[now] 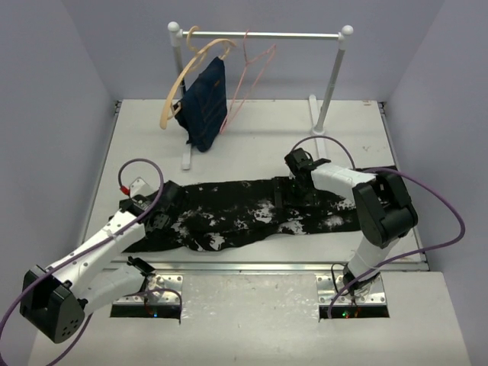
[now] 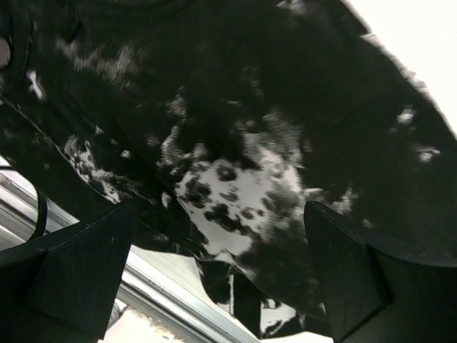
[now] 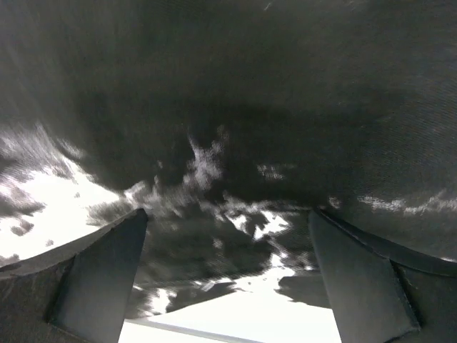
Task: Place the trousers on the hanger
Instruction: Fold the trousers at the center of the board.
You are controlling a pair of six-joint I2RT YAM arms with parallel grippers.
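The trousers [image 1: 236, 215], black with white splotches, lie crumpled across the table. My left gripper [image 1: 163, 204] hovers open over their left end. In the left wrist view its jaws [image 2: 221, 275] stand wide apart above the speckled cloth [image 2: 235, 143], with nothing between them. My right gripper [image 1: 294, 191] hangs open over the right part of the trousers. In the right wrist view its jaws [image 3: 228, 275] are spread just above the fabric [image 3: 228, 107]. The pink wire hanger [image 1: 252, 72] hangs empty on the rail at the back.
A white clothes rail [image 1: 267, 34] stands at the back on two posts. On it hangs a tan wooden hanger [image 1: 179, 84] carrying a navy garment [image 1: 204, 107], just left of the pink one. A metal strip [image 1: 252, 267] runs along the table's near edge.
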